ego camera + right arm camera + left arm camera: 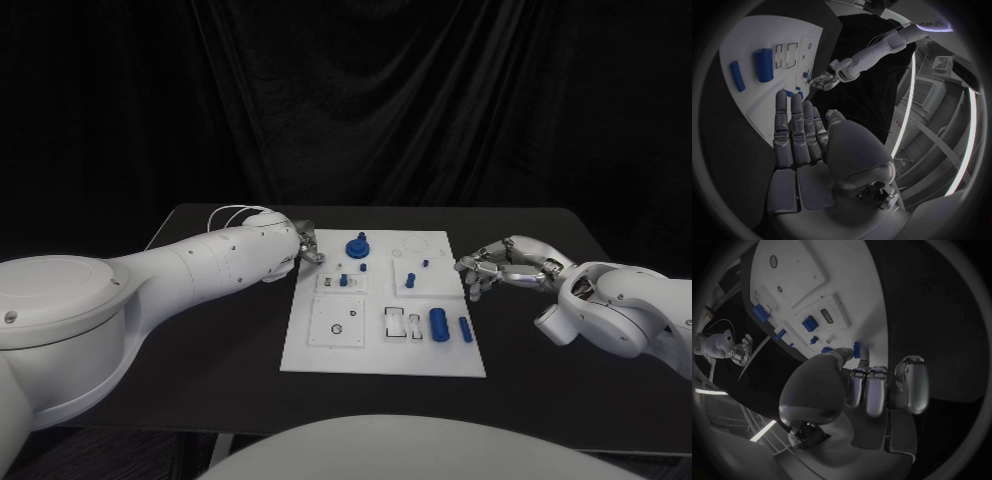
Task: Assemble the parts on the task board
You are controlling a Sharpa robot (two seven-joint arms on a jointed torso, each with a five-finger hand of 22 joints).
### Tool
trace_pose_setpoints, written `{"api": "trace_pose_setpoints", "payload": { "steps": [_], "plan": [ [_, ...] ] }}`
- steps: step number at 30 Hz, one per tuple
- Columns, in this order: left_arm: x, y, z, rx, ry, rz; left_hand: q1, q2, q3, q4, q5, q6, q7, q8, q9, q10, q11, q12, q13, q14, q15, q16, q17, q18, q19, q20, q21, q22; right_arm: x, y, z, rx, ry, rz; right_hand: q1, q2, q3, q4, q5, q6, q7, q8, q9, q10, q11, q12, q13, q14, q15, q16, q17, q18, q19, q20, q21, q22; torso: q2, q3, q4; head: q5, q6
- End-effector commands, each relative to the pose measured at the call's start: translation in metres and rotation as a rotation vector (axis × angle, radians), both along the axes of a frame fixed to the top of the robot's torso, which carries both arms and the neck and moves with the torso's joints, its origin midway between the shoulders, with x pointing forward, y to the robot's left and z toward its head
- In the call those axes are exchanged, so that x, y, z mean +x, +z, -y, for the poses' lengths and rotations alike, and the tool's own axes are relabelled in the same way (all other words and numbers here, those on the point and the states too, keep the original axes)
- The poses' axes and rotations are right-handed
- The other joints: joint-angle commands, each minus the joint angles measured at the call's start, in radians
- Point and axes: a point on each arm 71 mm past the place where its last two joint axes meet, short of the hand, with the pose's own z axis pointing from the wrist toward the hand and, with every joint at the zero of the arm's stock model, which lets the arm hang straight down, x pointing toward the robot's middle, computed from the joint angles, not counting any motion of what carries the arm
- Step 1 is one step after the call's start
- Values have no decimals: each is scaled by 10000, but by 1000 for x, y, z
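Both white arms reach in over the black table (216, 350). Left hand (306, 243), silver, many-fingered, sits at the far left corner of the flat white task board (378, 355); fingers curled in, thumb tip just beside a small blue part (857, 349) at the board's edge. Contact or hold: cannot tell. Right hand (498, 267) hovers at the board's right edge, fingers straight and side by side, apart from the thumb, holding nothing.

No readable writing on board or parts.

Board lies mid-table between the hands. Just inboard of the left hand: a low, round blue stepped piece (359, 245) lying flat. Near the right hand: small blue pegs (411, 278) standing in a raised square plate. Toward the robot from the right hand: a thick blue cylinder (438, 325) and a slimmer blue rod (466, 329), lying side by side next to white rectangular recesses (395, 321).
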Motion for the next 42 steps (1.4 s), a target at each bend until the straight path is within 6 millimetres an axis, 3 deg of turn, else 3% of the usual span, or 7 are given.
{"api": "trace_pose_setpoints", "payload": {
  "steps": [1, 7, 18, 21, 42],
  "plan": [
    [-1, 4, 0, -291, 157, 668, -64, -111, 177, -85, 12, 219, -114, 80, 14, 1053, -82, 27, 2619, 1036, -83, 27, 2634, 138, -15, -65, -20, 1953, -1, -3, 1, -86, 57, -216, -31, 9, 74, 4, -45, 10, 41, -50, -11, -30, -2, -40, -13, -76, -3, -13, -17, 84, -47, -24, -46, -15, -1, 0, 0, -21, -2],
    [-10, 9, -5, -1113, 598, 972, -241, -321, 466, -158, -89, 398, -178, 185, 70, 1053, -132, 27, 2619, 1036, -130, 27, 2634, 138, 5, -102, -11, 1954, -2, -4, 2, -125, 40, -286, -35, 27, 90, 4, -42, 7, 42, -53, -14, -32, -1, -39, -14, -79, -2, -12, -20, 84, -48, -23, -46, -16, -5, -1, 4, -12, -2],
    [-34, 21, -9, -1854, 736, 793, -604, -449, 648, -18, -424, 568, -237, 266, 100, 1053, -189, 27, 2619, 1036, -184, 27, 2634, 131, 45, -157, 12, 1960, -2, -6, 3, -156, 60, -390, -39, 43, 105, 4, -41, 9, 43, -52, -15, -36, 0, -39, -15, -82, -1, -12, -23, 84, -50, -23, -47, -17, -14, -3, 7, 13, -2],
    [-40, 24, -9, -1980, 731, 797, -710, -451, 659, 55, -583, 592, -246, 275, 101, 1053, -196, 27, 2619, 1036, -191, 27, 2634, 127, 58, -167, 23, 1964, -3, -7, 2, -153, 73, -407, -39, 46, 109, 3, -40, 13, 41, -50, -14, -38, 0, -39, -15, -84, 0, -12, -24, 83, -50, -23, -47, -17, -16, 1, 2, 3, -2],
    [-50, 16, 0, -2221, 782, 920, -811, -366, 700, 158, -697, 616, -247, 281, 100, 1053, -200, 27, 2619, 1036, -198, 27, 2634, 167, -39, -176, -141, 1910, -4, -6, 3, -146, 32, -391, -35, 46, 121, -5, -35, 24, 37, -45, -13, -43, -2, -38, -16, -86, 0, -11, -26, 83, -51, -22, -48, -18, 6, 2, -9, -23, -2]
  ]
}}
